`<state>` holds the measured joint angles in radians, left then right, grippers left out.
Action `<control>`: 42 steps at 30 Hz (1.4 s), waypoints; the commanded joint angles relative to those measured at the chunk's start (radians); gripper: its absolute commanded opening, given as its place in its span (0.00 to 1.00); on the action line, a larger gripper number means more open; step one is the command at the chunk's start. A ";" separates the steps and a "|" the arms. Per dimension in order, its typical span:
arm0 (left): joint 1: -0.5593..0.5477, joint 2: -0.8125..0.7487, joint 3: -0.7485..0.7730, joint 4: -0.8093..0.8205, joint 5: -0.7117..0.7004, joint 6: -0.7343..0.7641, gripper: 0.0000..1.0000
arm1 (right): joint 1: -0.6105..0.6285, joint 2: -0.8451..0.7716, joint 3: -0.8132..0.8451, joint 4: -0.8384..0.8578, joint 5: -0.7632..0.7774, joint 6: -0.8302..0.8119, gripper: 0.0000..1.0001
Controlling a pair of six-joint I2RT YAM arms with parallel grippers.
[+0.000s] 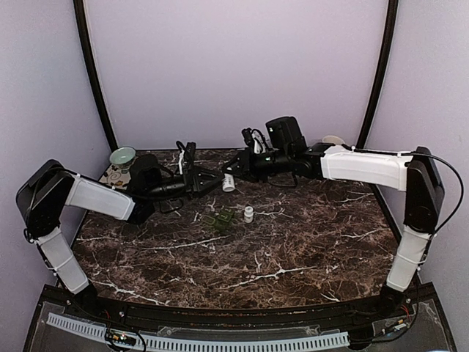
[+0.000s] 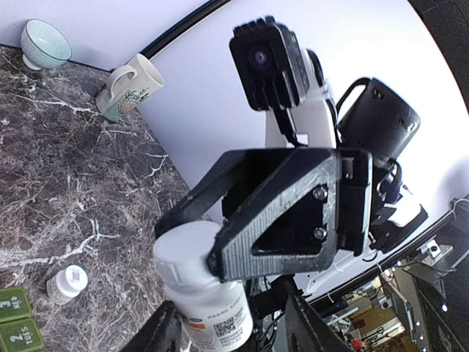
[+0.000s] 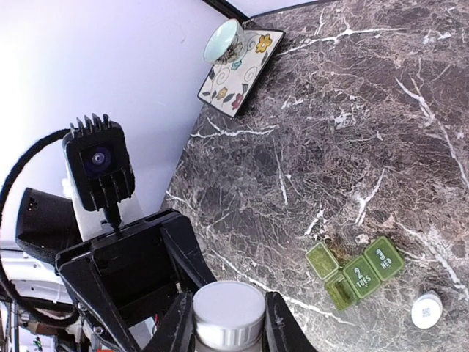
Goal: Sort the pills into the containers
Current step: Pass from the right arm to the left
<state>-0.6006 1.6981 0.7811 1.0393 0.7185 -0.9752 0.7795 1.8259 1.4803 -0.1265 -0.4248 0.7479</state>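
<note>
Left arm (image 1: 99,196) comes in low from the left edge of the table (image 1: 293,249), elbow folded back and forearm laid nearly flat toward the middle of the far edge. The left claw (image 2: 231,326) is about half open, with a finger on each side of the labelled body of the pill bottle (image 2: 214,312). One finger looks like it's touching, but the other side is too murky, so I honestly can't tell if it's pinching or just cupping. The bottle is held up off the table between the two claws, near the middle of the far edge, tipped on its side as far as I can make out. My guess on handling: light, stiff plastic with smooth sides, a bit slippery, so it won't squash but will spin in a loose hold. One claw on the body and the other on the cap (image 3: 229,312) seems right, since the cap probably needs twisting against a firm hold. Nearer the table's middle sits the green pill box (image 1: 222,220) with day labels on its lids. Just right of it is a small white bottle (image 1: 248,214), upright, close but not touching. Then the right arm (image 1: 363,167) reaches in from the right edge, long and level. The right claw (image 3: 229,326) is narrowed down onto the cap, both fingers snug against it.
</note>
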 commanded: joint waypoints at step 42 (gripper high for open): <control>-0.007 0.091 0.233 0.021 0.086 -0.039 0.52 | 0.007 -0.142 -0.195 0.450 0.225 0.255 0.00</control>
<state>-0.6044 1.7939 0.9871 1.0752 0.7860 -1.0389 0.7788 1.6821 1.2549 0.2974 -0.2081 1.0218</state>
